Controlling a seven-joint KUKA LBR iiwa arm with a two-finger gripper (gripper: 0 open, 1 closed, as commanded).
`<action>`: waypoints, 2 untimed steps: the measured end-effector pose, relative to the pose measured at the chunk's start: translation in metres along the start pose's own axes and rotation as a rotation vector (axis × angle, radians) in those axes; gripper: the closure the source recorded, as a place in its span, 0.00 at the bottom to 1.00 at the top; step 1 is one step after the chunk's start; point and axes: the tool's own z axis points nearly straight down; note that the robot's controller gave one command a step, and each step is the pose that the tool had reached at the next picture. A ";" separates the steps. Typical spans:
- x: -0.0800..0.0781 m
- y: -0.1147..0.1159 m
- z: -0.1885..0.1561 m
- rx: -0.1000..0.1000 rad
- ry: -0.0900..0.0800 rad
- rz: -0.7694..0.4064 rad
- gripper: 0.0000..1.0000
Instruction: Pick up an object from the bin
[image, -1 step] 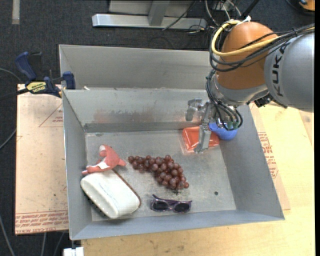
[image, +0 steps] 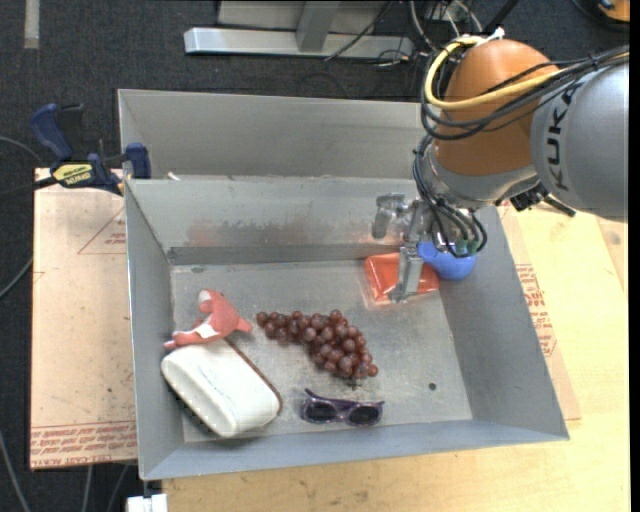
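**Grey bin, gripper low over an orange packet at the back right**

A grey metal bin (image: 300, 215) with sloping walls holds a handful of loose things spread over its floor. The arm comes in from the right, its rounded orange cover (image: 490, 100) hanging above the bin's back right corner. Below the cover, the gripper (image: 403, 290) points straight down. It stands over a flat orange packet (image: 380, 272) that lies near the back wall, right of centre. Whether it touches the packet cannot be told, nor whether it is spread or closed. A small blue rounded thing (image: 456, 266) sits just beside the packet on its right, close under the wrist.

The rest lies well apart from the gripper. A bunch of dark red grapes (image: 325, 340) is in the middle of the floor. A pair of purple sunglasses (image: 342, 409) is in front of the grapes, near the front wall. In the front left corner is a white oblong case (image: 220, 392). A pink flamingo-like toy (image: 212, 322) touches the case's back edge.
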 end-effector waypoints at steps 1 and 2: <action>-0.004 0.043 0.034 0.001 -0.004 -0.014 0.00; 0.013 0.078 0.080 -0.003 -0.002 -0.032 0.00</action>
